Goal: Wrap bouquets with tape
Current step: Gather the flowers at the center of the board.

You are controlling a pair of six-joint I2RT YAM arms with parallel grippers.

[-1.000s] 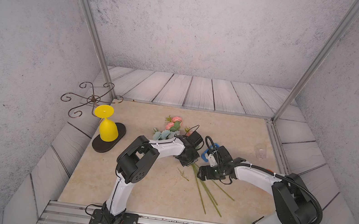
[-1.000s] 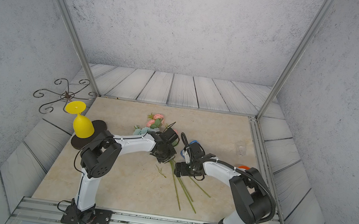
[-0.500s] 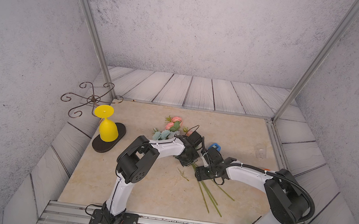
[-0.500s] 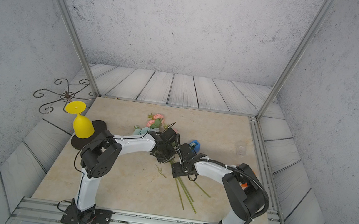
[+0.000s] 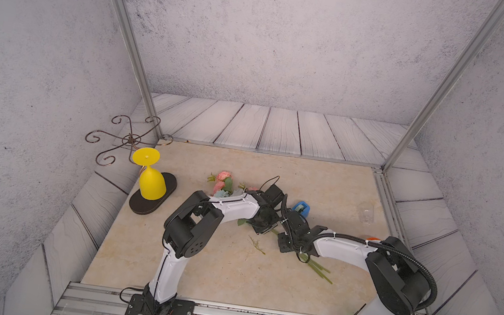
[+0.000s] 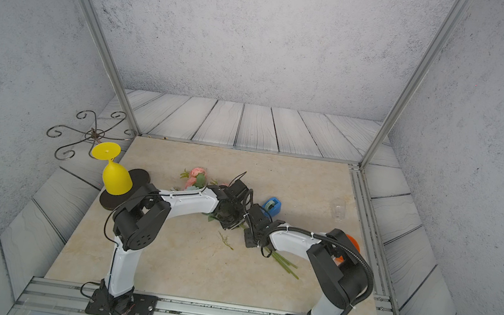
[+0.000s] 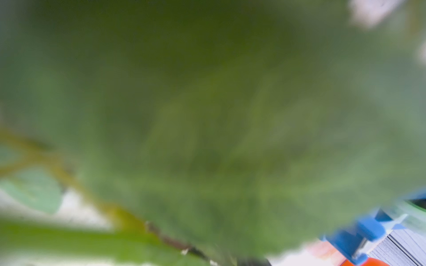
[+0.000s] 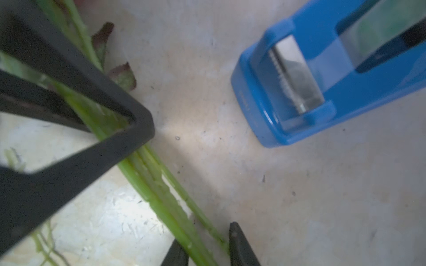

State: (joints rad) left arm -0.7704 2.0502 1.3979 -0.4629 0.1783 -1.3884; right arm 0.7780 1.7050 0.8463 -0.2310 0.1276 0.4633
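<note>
The right arm has lowered to the table, beside the tape dispenser [image 5: 301, 207]. Its end effector [image 8: 205, 249] is now closing around the bouquet's stems at mid-surface [image 5: 228, 272]. The left end effector [image 5: 263, 228] clamps the same stems slightly farther back.

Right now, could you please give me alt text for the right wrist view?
Green bouquet stems cross a beige table, clamped by the left gripper's black fingers and flanked by the right gripper's fingers. A blue tape dispenser stands beside them.
</note>
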